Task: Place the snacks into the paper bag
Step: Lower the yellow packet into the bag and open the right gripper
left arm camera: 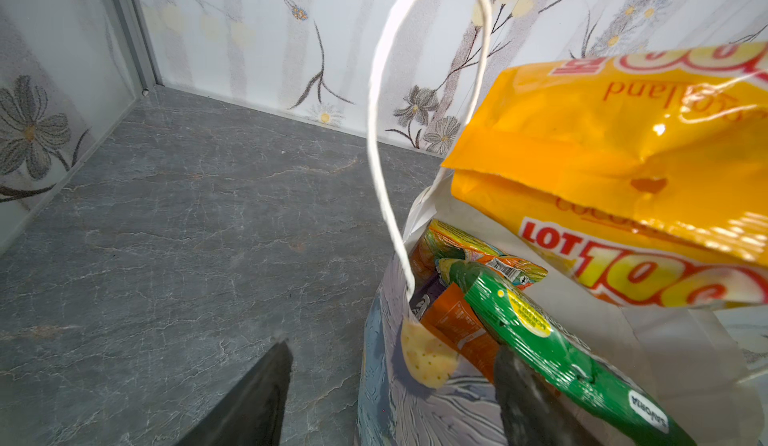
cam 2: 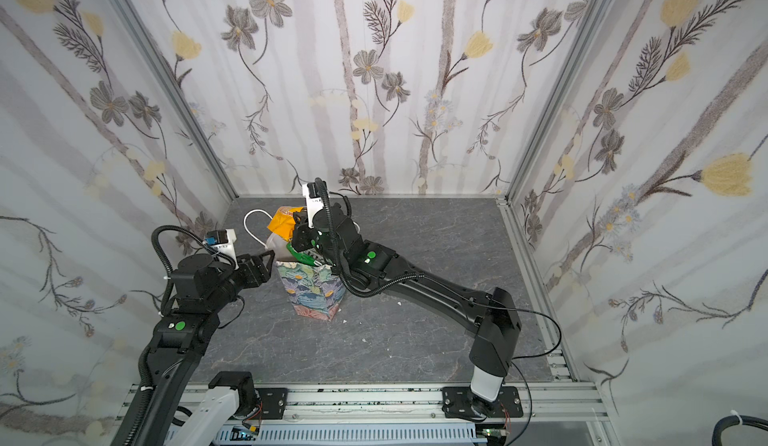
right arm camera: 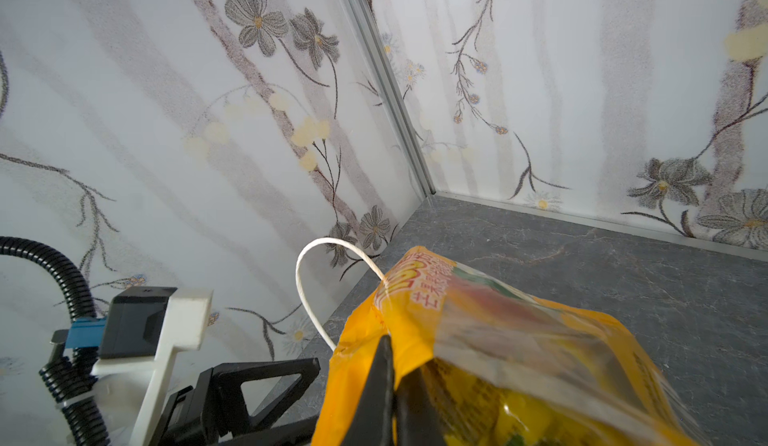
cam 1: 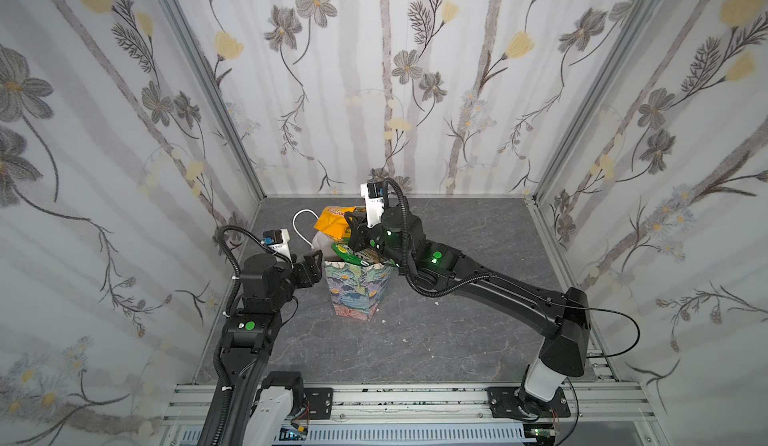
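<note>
Right wrist view: the yellow-orange packet [right arm camera: 519, 360] is pinched at its edge by the right gripper [right arm camera: 390, 365], slanted just above the mouth of the paper bag [cam 1: 357, 290] at frame centre in a top view, with the left gripper [left arm camera: 392, 348] jaws spread just outside the bag wall.

**A:** how's the left side sitting?
**B:** elbow folded, wrist about level, left gripper [cam 1: 312, 261] pointing inward, jaws parted.
**A:** and the right?
**B:** arm stretched long toward the middle, right gripper [cam 1: 352, 220] pinched tight on a yellow packet [cam 1: 330, 223].
</note>
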`<action>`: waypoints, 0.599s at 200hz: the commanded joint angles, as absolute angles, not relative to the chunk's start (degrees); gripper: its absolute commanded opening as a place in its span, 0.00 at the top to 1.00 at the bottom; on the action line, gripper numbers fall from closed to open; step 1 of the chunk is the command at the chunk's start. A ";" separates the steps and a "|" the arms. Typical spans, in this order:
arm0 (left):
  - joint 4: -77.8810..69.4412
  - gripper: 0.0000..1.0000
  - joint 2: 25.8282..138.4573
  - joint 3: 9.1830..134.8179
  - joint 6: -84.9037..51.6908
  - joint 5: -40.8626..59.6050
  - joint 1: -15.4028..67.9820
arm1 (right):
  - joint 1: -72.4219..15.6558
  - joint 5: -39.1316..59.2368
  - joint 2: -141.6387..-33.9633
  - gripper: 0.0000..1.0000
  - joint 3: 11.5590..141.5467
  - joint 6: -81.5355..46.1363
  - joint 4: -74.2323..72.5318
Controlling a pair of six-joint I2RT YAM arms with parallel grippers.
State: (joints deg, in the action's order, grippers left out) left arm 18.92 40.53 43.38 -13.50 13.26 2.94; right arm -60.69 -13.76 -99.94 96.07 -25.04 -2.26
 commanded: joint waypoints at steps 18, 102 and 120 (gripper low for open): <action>17.23 0.24 40.60 43.24 -13.03 12.92 2.86 | -60.95 -12.01 -97.37 1.00 93.72 -26.87 -7.11; 17.43 0.24 40.60 43.16 -13.01 12.75 2.90 | -62.20 -12.01 -94.79 1.00 91.55 -27.13 -5.56; 17.43 0.24 40.61 43.32 -13.00 12.45 2.89 | -62.96 -12.79 -93.55 1.00 91.42 -26.89 -5.36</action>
State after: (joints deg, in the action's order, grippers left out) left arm 18.92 40.56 43.38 -13.50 13.10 2.94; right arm -62.04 -11.86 -95.44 90.74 -27.22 -0.73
